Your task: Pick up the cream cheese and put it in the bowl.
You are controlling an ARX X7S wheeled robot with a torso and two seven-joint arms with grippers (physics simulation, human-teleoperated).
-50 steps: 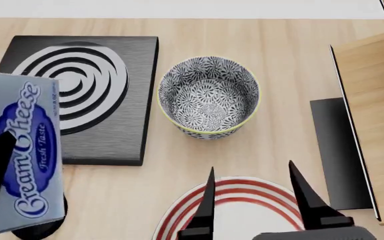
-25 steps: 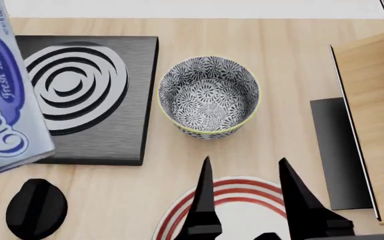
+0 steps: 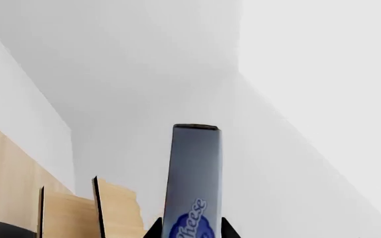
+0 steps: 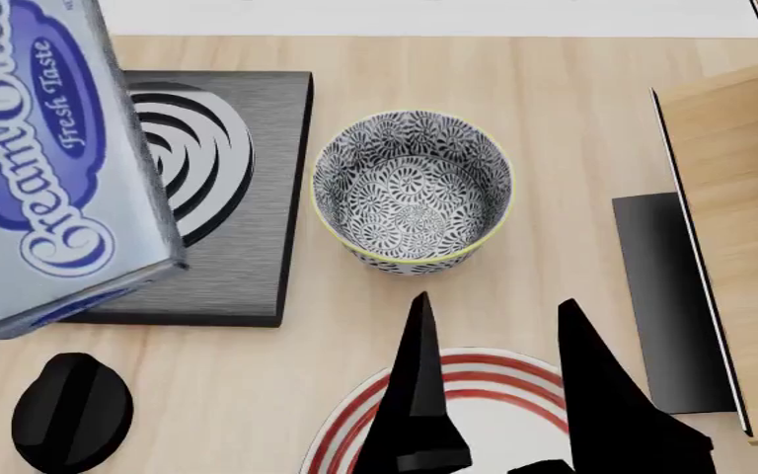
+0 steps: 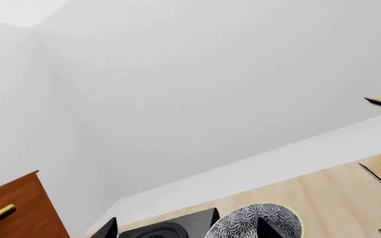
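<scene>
The cream cheese [image 4: 50,158], a light-blue box with a dark-blue oval, is held high at the left of the head view, over the stove plate and left of the bowl. In the left wrist view the box [image 3: 194,183] stands between the two black fingertips of my left gripper [image 3: 190,230], which is shut on it. The blue-and-white bowl [image 4: 413,188] sits empty at the table's middle; its rim also shows in the right wrist view [image 5: 257,220]. My right gripper [image 4: 497,395] is open and empty above the striped plate, in front of the bowl.
A black stove plate [image 4: 241,197] with white rings lies left of the bowl. A black knob [image 4: 74,410] sits at the front left. A red-striped white plate [image 4: 485,415] lies at the front. A wooden cabinet [image 4: 734,217] and a dark mat [image 4: 662,296] stand at the right.
My left gripper has carried the cream cheese up and to the right, toward the bowl, and the box has tilted. My right gripper has risen slightly over the plate.
</scene>
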